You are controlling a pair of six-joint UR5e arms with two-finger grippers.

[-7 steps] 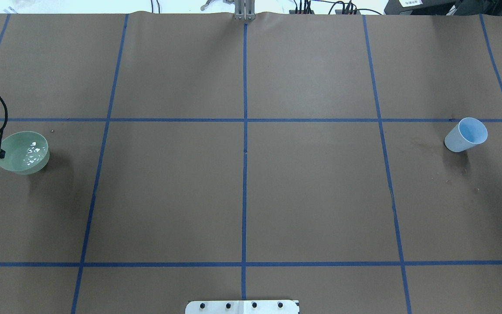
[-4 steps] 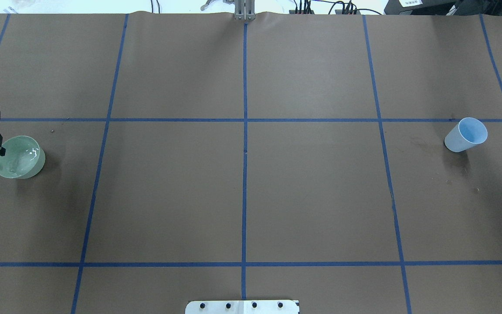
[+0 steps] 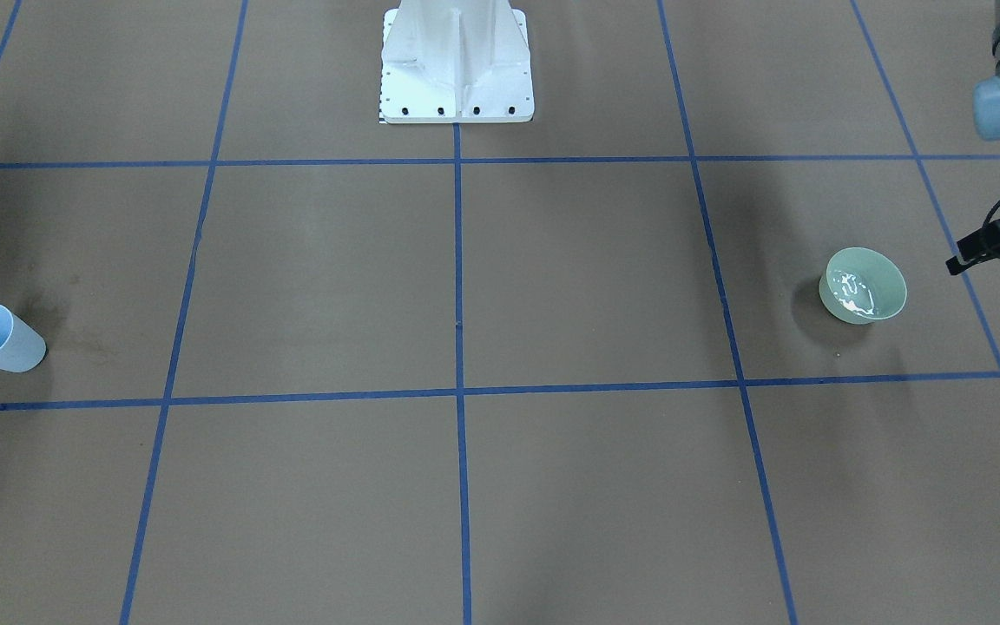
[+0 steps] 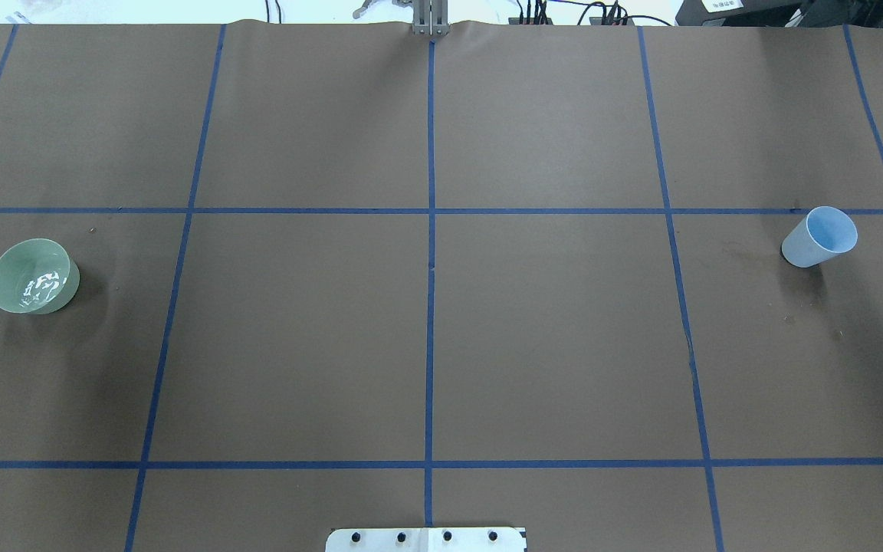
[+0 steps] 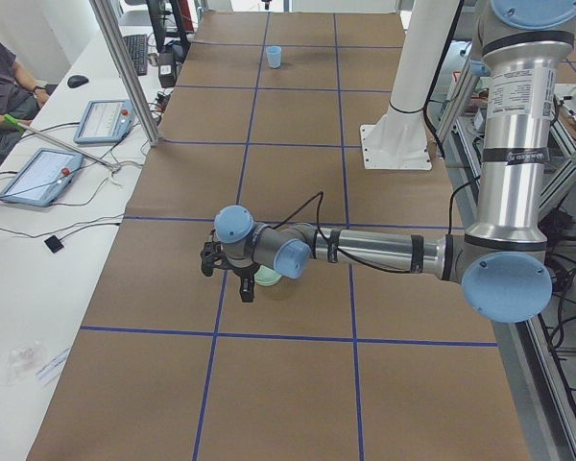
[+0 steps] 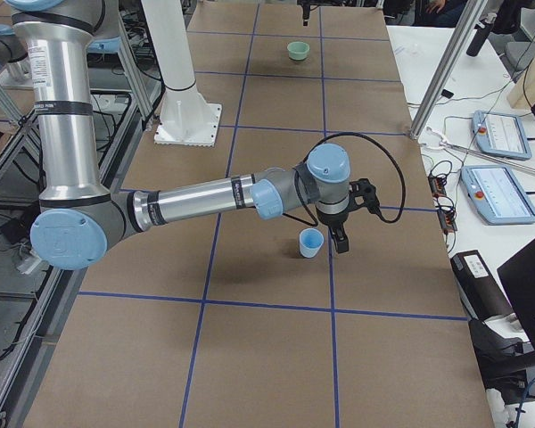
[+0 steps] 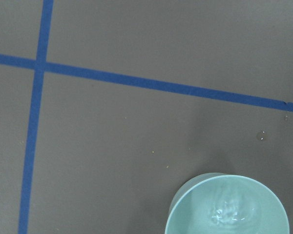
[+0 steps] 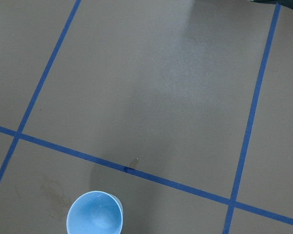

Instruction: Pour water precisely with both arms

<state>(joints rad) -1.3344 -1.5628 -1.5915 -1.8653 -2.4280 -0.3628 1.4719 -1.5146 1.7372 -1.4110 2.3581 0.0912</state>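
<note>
A pale green bowl (image 4: 34, 276) stands on the brown table at the left; it also shows in the front view (image 3: 865, 285) and the left wrist view (image 7: 227, 204). The water (image 4: 43, 284) shows as whitish glints inside it. My left gripper (image 3: 982, 265) hangs beside the bowl, apart from it, open and empty. A light blue cup (image 4: 821, 236) stands at the right, seen empty from the right wrist (image 8: 94, 214). My right gripper (image 6: 348, 223) is just beside the cup (image 6: 311, 242); it is open. Neither gripper shows in the overhead view.
The white bolted pedestal (image 3: 457, 61) stands at the robot's edge of the table, in the middle. Blue tape lines divide the brown cover into squares. A dark damp stain (image 4: 748, 253) lies left of the cup. Operator desks with tablets (image 6: 495, 134) flank the far side.
My left gripper was shut on the bowl's rim, let it go, and drew back left out of the overhead view. The bowl settled flat; the water glints shifted.
</note>
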